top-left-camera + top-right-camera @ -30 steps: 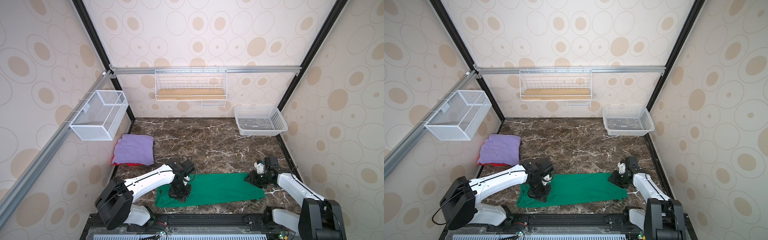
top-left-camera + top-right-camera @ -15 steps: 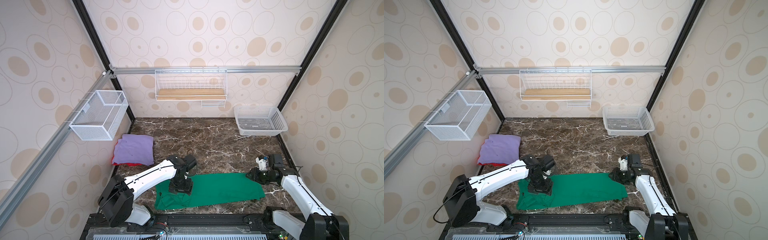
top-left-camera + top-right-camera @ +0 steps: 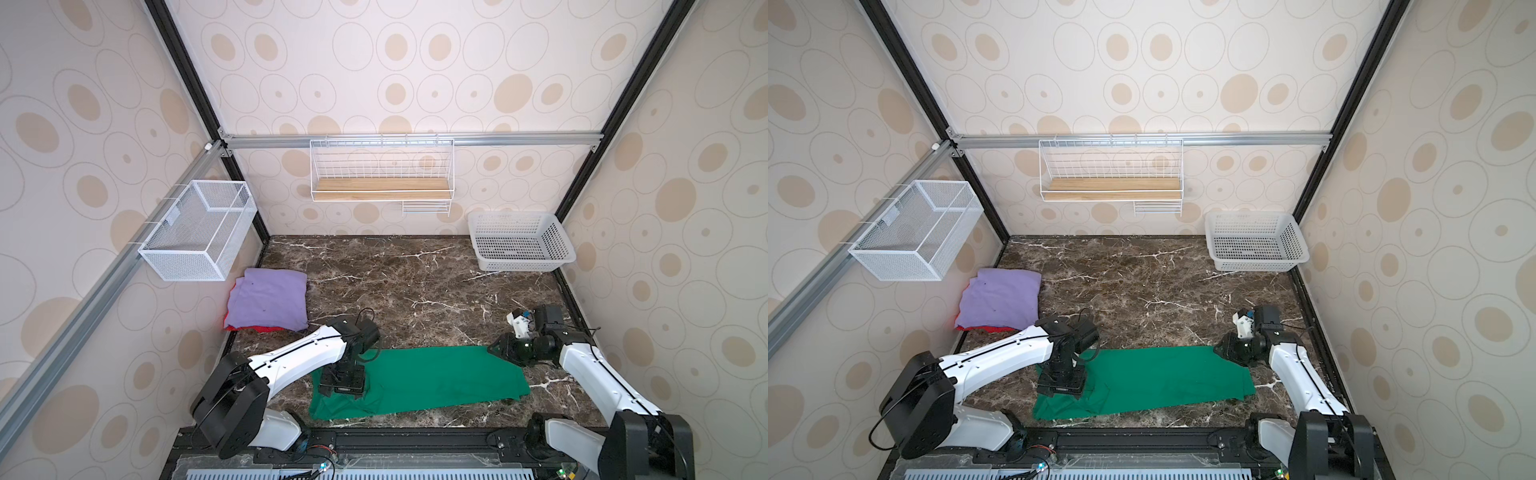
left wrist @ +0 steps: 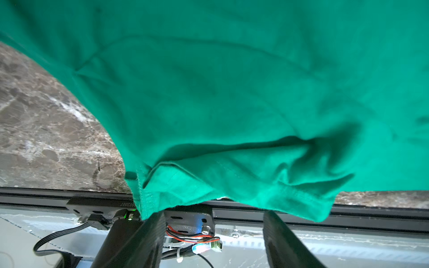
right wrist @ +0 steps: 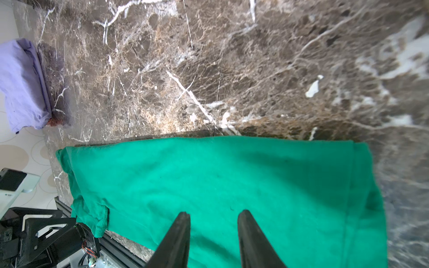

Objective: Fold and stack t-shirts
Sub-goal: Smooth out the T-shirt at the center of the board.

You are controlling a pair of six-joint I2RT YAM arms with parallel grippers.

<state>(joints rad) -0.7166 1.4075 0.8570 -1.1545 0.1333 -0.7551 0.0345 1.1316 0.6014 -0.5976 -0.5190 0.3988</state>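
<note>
The emerald-green t-shirt is laid out as a long band along the near edge of the marble tabletop, already narrowed lengthwise. The left gripper is held just above the shirt's left end, and the change is found there. A second ago its jaws were closed; now they are spread wide. In the left wrist view the rumpled hem is draped loose just before the fingers, and nothing is pinched between them, so the cloth has been let go.

The right gripper is kept at the far corner of the shirt's right end. Its jaws are parted narrowly, flat cloth is seen beyond the fingers, and no fold is caught.

The lavender t-shirt is stacked on the red t-shirt by the left wall, well apart from the green one.

The lengthwise fold is judged to be set down. A crosswise fold is probably next, for which an end must be gripped afresh. The bunched hem may be folded in if it is not smoothed first.
</note>
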